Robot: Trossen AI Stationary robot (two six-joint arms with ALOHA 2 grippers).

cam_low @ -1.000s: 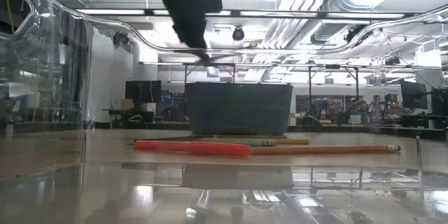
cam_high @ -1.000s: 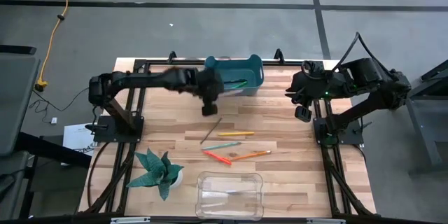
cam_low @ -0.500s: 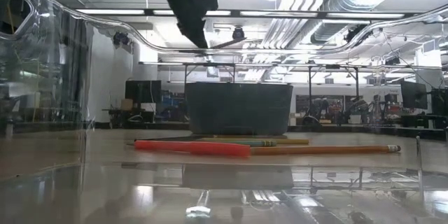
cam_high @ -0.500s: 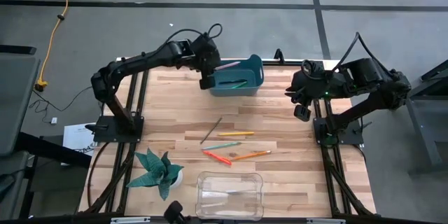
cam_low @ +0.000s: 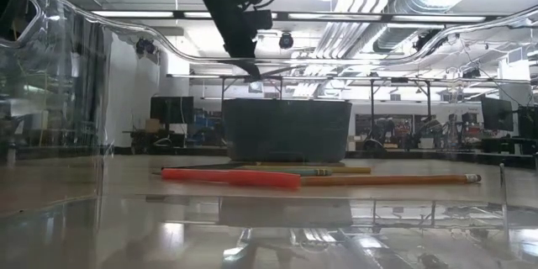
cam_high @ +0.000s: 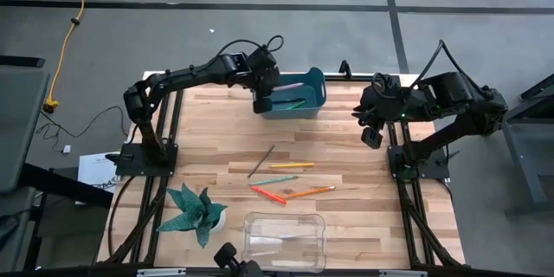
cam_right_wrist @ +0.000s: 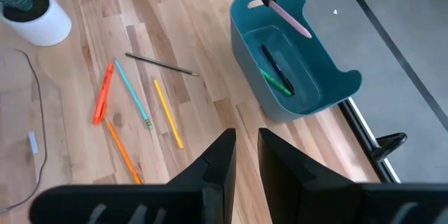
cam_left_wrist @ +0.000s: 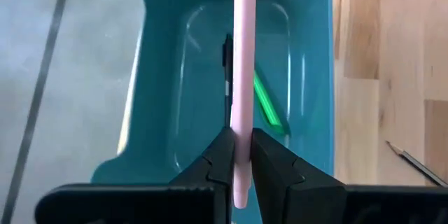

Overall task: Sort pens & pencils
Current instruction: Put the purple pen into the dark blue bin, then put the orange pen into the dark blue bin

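A pink pen [cam_left_wrist: 244,77] is pinched by the left gripper [cam_left_wrist: 241,157] above the teal bin's [cam_high: 313,104] open mouth

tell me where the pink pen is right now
The pink pen is clamped in the left gripper, held above the teal bin at the table's far edge; in that bin lie a green pen and a dark pen.

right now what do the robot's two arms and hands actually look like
Both arms are dark, nearly black, built from slim jointed links on black frame mounts at the table's edges. Black cables loop above each arm. The left hand ends in two dark, wedge-shaped fingers that narrow toward the tips. The right hand has the same pair of dark, flat-sided fingers. No markings show.
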